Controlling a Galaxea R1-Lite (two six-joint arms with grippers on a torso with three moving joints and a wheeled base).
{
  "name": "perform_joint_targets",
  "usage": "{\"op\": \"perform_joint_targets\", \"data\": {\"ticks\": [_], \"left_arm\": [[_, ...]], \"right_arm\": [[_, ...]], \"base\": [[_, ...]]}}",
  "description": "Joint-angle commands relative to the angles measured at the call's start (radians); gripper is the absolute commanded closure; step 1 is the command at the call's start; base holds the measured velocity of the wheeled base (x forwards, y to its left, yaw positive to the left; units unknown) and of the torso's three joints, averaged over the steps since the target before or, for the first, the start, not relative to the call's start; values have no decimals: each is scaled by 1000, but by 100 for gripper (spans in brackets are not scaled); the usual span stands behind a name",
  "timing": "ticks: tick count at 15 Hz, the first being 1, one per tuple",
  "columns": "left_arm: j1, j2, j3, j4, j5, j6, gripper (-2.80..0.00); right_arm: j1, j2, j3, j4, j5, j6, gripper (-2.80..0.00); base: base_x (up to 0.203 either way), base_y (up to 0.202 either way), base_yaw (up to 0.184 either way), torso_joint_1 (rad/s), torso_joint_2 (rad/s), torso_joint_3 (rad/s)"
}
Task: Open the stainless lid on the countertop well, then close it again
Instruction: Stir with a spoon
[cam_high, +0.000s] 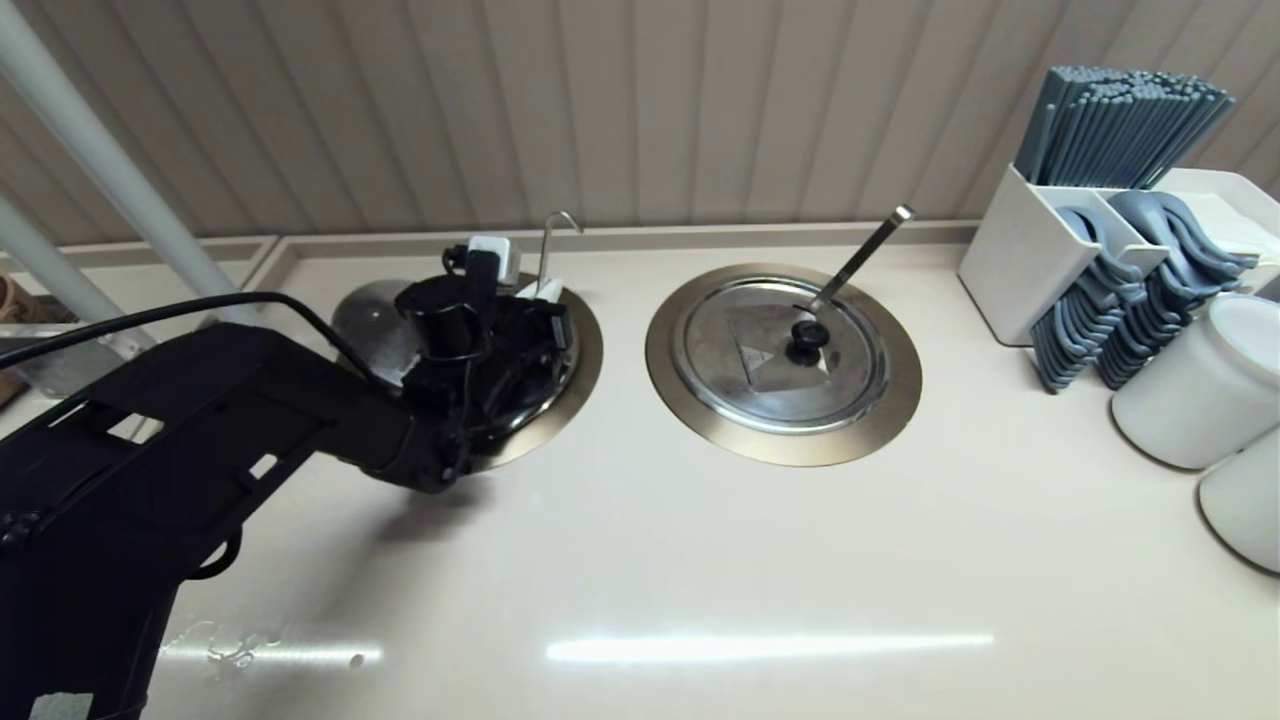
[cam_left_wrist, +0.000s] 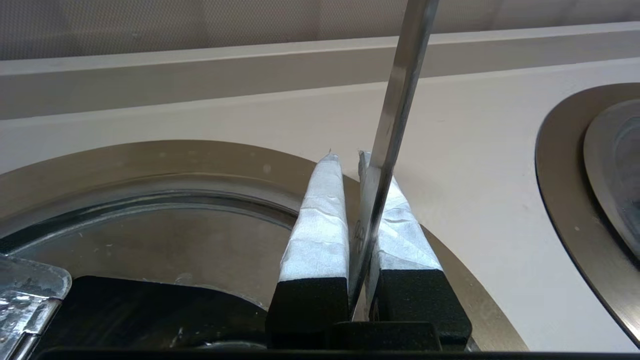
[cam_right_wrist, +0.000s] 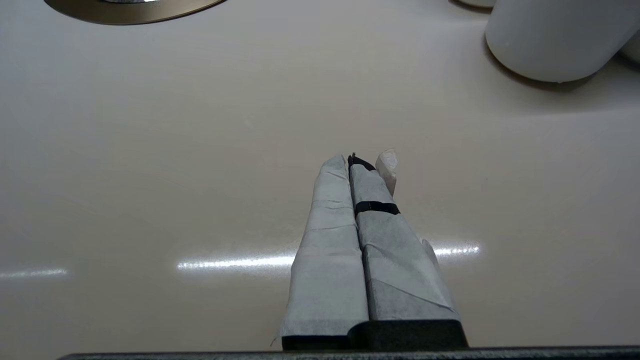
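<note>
One shiny round stainless lid (cam_high: 365, 320)

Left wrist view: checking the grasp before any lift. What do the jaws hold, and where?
The thin ladle handle, pinched low on its shaft by the left gripper.

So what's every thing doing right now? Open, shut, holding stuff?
left gripper: jaws shut on the thin ladle handle.
right gripper: jaws shut, holding nothing, above the counter.
stainless lid: looks down on its well, but the arm hides most of it.
other lid: closed, with a flat ladle handle sticking out.
</note>
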Motion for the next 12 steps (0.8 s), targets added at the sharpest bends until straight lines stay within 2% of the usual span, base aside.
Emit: {"op": "perform_joint_targets", "data": {"ticks": [1, 12], "left_arm": [[1, -9, 17, 1, 1, 3, 0], [47, 37, -8, 21, 6, 52, 0]], "right_arm": [[0, 0, 0, 1, 0, 0, 0], [0, 0, 0, 1, 0, 0, 0]], "base": [[0, 0, 0, 0, 0, 0], [0, 0, 0, 0, 0, 0]]}}
